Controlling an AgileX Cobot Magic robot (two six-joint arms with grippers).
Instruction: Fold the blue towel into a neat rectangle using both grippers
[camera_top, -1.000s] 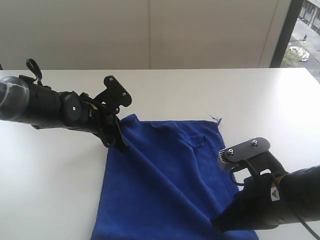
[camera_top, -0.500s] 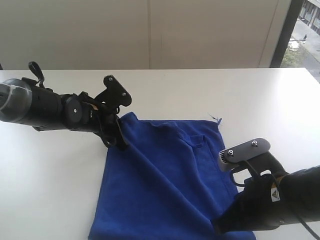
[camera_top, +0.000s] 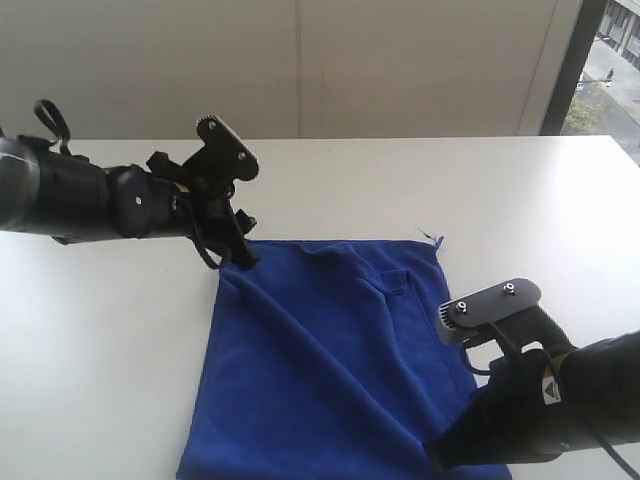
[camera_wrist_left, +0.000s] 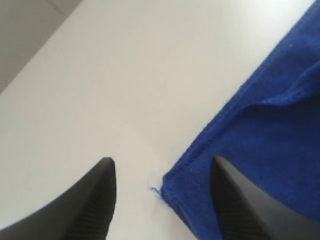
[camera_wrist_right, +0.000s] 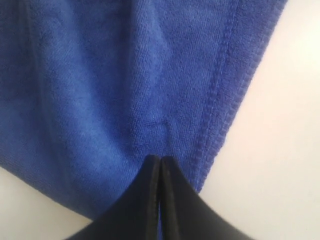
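Mostly flat, towel (camera_top: 320, 370) on table (camera_top: 100, 350), lower edge cut off, left gripper (camera_wrist_left: 162, 161) spread just over one corner, right gripper (camera_wrist_right: 160, 160) shut and empty just over the towel beside the hem

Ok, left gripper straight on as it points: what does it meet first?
Likely the corner of the blue towel, which lies just ahead of the open left gripper on the white table; depth is unclear.
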